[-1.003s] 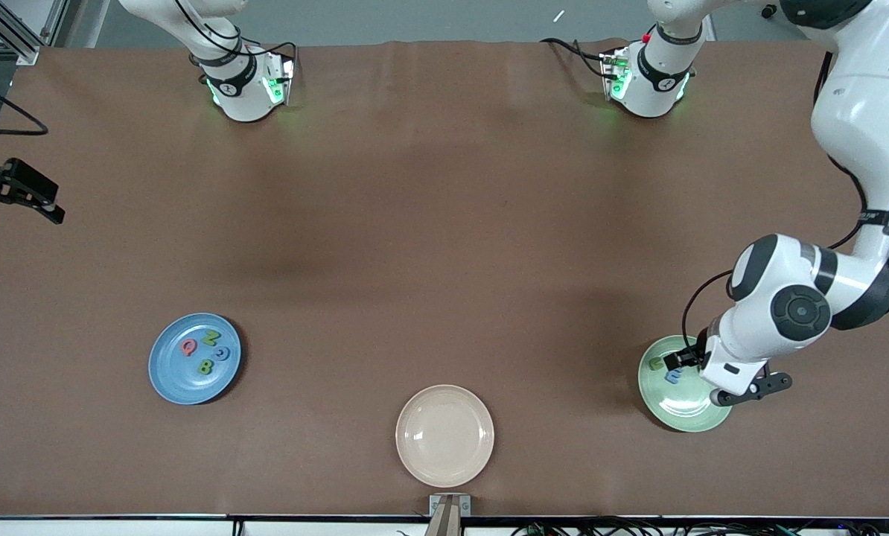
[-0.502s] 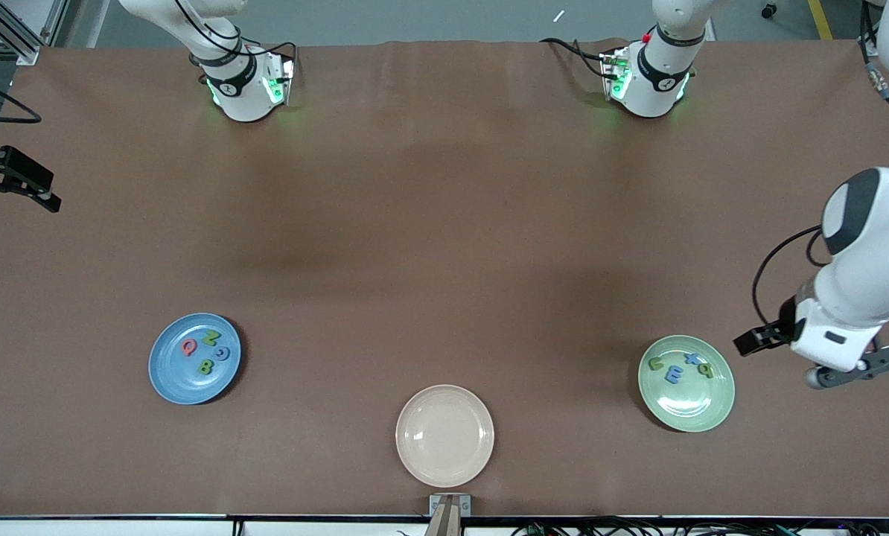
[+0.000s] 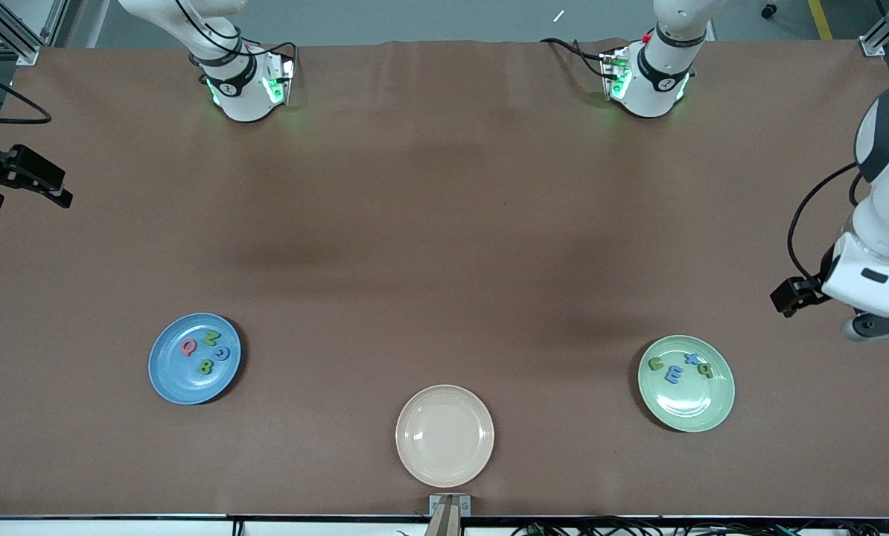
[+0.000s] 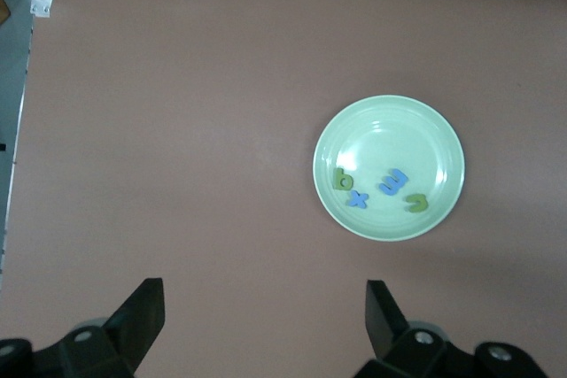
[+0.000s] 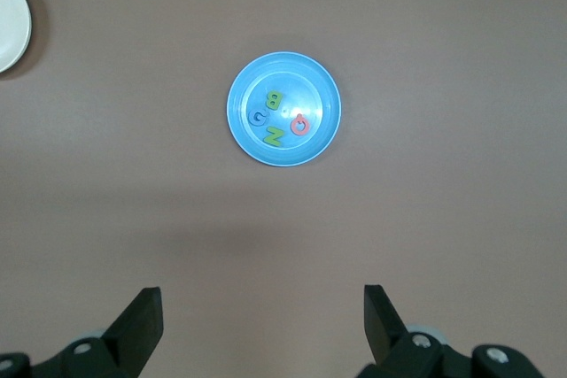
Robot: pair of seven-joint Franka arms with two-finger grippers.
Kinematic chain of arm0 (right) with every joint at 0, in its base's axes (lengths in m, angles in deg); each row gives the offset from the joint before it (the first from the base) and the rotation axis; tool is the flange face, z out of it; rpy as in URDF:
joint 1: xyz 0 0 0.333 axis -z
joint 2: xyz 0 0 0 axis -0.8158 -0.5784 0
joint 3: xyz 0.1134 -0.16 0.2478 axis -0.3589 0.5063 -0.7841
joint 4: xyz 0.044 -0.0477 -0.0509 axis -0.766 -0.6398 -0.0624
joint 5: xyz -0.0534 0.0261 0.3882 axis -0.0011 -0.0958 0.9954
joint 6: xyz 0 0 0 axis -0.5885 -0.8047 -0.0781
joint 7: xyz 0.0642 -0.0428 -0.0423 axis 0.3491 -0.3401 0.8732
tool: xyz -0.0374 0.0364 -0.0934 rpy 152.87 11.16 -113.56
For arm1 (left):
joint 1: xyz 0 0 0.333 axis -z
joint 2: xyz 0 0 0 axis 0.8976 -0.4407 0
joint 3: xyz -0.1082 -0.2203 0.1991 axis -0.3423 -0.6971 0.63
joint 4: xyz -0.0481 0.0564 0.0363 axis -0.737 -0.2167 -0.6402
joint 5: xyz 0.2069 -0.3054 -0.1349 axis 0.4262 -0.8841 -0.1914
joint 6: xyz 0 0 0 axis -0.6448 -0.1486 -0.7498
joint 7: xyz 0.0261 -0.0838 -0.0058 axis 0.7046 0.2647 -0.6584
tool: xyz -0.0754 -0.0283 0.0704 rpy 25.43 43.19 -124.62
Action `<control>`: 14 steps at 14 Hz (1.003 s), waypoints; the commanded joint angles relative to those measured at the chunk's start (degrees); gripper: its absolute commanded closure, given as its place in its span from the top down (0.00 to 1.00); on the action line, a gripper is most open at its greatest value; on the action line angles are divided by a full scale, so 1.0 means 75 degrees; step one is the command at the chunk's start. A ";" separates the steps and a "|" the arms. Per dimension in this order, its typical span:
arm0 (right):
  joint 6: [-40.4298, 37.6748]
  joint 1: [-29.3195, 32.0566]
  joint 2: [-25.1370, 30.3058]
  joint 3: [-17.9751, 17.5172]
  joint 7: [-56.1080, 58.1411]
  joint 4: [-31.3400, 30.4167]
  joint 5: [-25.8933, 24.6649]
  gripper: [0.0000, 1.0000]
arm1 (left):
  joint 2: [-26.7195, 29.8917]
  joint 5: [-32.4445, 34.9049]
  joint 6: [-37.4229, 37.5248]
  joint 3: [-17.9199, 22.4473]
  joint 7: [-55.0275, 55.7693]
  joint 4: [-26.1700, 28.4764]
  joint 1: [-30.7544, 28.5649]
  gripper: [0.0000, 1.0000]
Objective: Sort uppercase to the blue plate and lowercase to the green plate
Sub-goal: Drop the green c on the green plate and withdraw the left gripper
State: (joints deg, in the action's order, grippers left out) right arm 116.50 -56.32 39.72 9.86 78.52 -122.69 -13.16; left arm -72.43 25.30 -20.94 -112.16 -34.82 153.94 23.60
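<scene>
The blue plate (image 3: 176,380) carries the uppercase letters: pink-red Q (image 3: 189,347), green N (image 3: 211,337), blue G (image 3: 222,353) and green B (image 3: 205,366). The green plate (image 3: 690,409) carries the lowercase letters: green u (image 3: 656,363), blue m (image 3: 673,375), blue x (image 3: 692,359) and a green q-like piece (image 3: 705,369). My left gripper (image 4: 264,307) hangs open and empty high over bare table at the left arm's end, beside the green plate (image 4: 399,126). High over bare table, my right gripper (image 5: 263,307) is open and empty, looking at the blue plate (image 5: 306,77).
A cream plate (image 3: 444,435) with nothing on it sits at the table's front edge, between the two coloured plates. Both arm bases (image 3: 243,85) stand along the table's back edge. Cables run along the front edge.
My left gripper has lifted off the green plate and swung out toward the left arm's end of the table, uncovering the letters there. The right arm has hardly moved.
</scene>
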 commanded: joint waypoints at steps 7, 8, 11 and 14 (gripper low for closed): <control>0.0052 0.0161 0.0064 -0.0087 0.0228 0.0031 -0.0081 1.00 | 0.2570 -0.3095 0.1066 0.3644 -0.1967 0.0415 0.2410 1.00; 0.0040 0.0371 0.0064 -0.0273 0.0228 0.0031 -0.0070 1.00 | 0.2827 -0.3470 0.1091 0.3905 -0.2107 0.0590 0.2530 1.00; 0.0005 0.0584 0.0064 -0.0533 0.0228 0.0031 -0.0081 1.00 | 0.3426 -0.4082 0.1103 0.4853 -0.2167 0.1106 0.3196 1.00; -0.0158 0.0514 0.0111 -0.0533 0.0228 -0.0004 -0.0081 1.00 | 0.3871 -0.4606 0.1266 0.5813 -0.2318 0.1493 0.3935 1.00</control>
State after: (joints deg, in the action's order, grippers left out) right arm 116.47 -53.56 39.72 7.09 79.73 -122.35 -13.23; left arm -47.14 -5.61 -11.78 -73.09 -50.25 161.54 50.03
